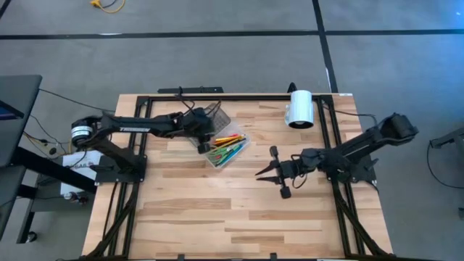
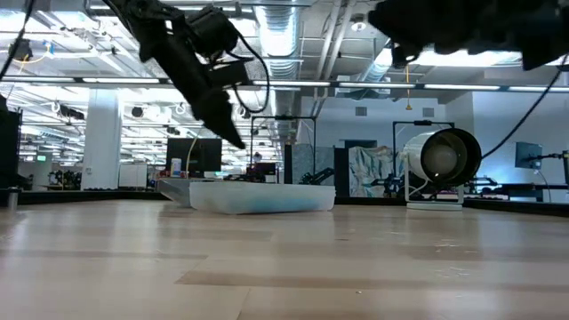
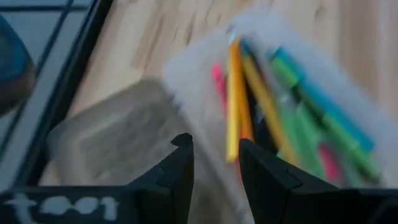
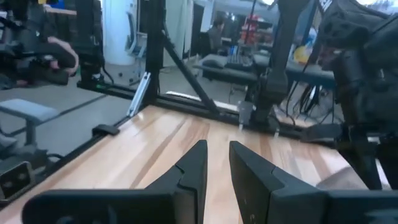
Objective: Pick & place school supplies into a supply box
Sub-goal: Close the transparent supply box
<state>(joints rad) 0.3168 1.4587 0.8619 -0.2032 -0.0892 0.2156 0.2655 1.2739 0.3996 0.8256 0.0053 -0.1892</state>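
Note:
The supply box (image 1: 233, 156) is a clear flat case on the table's middle. It holds school supplies (image 1: 225, 144): yellow, orange, pink, green and blue pens and pencils (image 3: 273, 106). Its grey gridded lid (image 1: 215, 117) lies open toward the far edge. My left gripper (image 3: 214, 146) hangs open just above the box's left end (image 1: 203, 143), slanting down, nothing between its fingers. My right gripper (image 1: 262, 172) hovers to the right of the box, pointing level toward the left. Its fingers (image 4: 217, 149) stand slightly apart and hold nothing.
A white cylinder (image 1: 299, 109) lies on its side at the far right of the table, also seen in the low view (image 2: 440, 164). Black frame rails (image 1: 134, 145) run along the table's left, right and far edges. Bare wood lies toward the near edge.

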